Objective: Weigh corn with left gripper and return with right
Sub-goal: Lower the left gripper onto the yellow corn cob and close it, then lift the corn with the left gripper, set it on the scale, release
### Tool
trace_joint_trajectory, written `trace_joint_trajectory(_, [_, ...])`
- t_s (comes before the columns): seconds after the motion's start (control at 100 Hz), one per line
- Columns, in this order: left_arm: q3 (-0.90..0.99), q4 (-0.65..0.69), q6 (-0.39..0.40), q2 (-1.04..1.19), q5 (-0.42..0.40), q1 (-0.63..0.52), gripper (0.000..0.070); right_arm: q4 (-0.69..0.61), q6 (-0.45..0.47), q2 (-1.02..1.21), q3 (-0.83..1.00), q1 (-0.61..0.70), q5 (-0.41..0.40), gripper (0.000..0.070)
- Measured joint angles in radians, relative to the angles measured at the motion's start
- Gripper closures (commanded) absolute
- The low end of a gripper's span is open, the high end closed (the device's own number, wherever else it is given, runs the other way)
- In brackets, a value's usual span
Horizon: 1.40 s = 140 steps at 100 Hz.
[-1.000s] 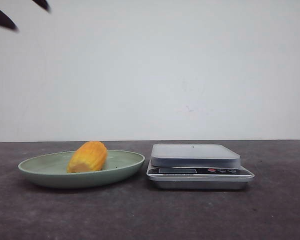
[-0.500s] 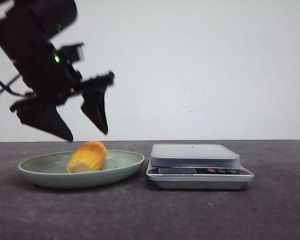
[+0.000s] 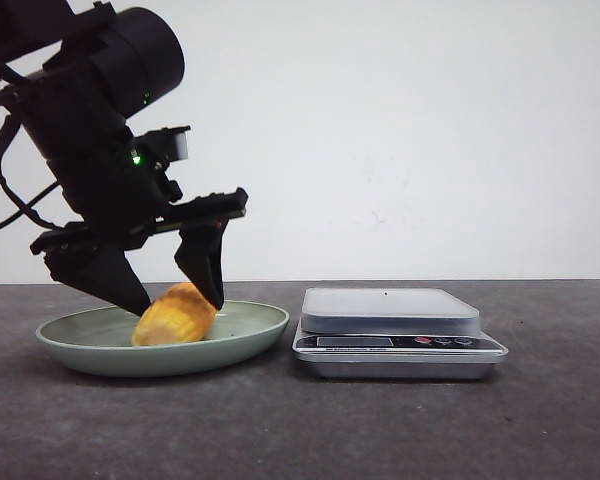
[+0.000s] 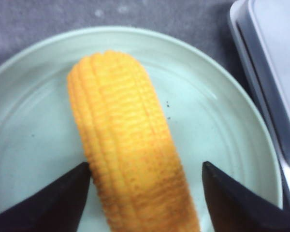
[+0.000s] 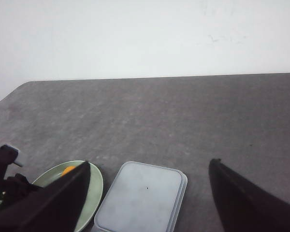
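Left end effector (image 3: 167,297) dropped, wide open, straddling corn (image 3: 174,315); fingertips flank cob's sides.

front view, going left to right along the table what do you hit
green plate, holding the corn with the left end effector open astride it → digital scale just right of the plate.

Left pincer (image 3: 170,298) astride corn (image 3: 175,314) — jaws apart

One corn (image 3: 174,314) cob, one green plate (image 3: 250,335), one kitchen scale (image 3: 398,333) at the plate's three o'clock, and two robot grippers: left gripper (image 3: 170,298), right gripper (image 5: 150,193).
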Motion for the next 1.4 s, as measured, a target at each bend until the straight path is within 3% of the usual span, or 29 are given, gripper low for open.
trace_joint_trajectory(0.14, [0.0,0.0,-0.001,0.005,0.001,-0.002,0.07,0.0,0.0,0.0,0.0,0.0,0.0,0.0213])
trace_joint_trajectory(0.52, [0.011,-0.079,-0.002,-0.083,0.001,-0.005,0.0696,0.0,0.0,0.0,0.0,0.0,0.0,0.0213])
trace_joint_trajectory(0.75, [0.182,-0.085,0.0,-0.177,0.003,-0.083,0.0694,0.003,0.0,0.0,0.0,0.0,0.0,0.0213])
trace_joint_trajectory(1.05, [0.404,-0.097,-0.037,0.08,-0.005,-0.21,0.0694,0.003,0.0,0.0,0.0,0.0,-0.001,0.0213])
trace_joint_trajectory(1.4, [0.516,-0.092,-0.071,0.3,-0.013,-0.243,0.0695,0.003,0.0,0.0,0.0,0.0,-0.002,0.0213])
